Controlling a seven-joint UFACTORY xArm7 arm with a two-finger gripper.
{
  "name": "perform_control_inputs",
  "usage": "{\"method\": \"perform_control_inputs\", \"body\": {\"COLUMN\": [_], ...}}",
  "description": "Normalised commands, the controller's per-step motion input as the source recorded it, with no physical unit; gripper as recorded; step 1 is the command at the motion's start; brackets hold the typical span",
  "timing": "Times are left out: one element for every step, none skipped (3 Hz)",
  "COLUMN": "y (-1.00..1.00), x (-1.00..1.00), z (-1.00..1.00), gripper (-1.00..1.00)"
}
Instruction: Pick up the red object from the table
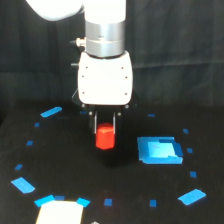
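The red object (105, 138) is a small red-orange cylinder in the middle of the exterior view. It sits between the two dark fingers of my gripper (105, 131), which hangs from the white arm above. The fingers stand close against its upper sides. I cannot tell whether the cylinder rests on the black table (75, 165) or hangs just above it. The cylinder's lower half shows below the fingertips.
A larger blue square patch (159, 150) lies on the table to the exterior view's right of the cylinder. Small blue tape marks (50, 112) are scattered around. A pale block (59, 212) sits at the bottom edge, left of centre. A dark curtain hangs behind.
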Motion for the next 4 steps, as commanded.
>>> {"method": "perform_control_inputs", "body": {"y": [0.69, -0.96, -0.57, -0.15], "x": [0.07, 0.26, -0.43, 0.22], "z": [1.00, 0.69, 0.32, -0.60], "gripper": [-1.00, -0.60, -1.00, -1.00]}}
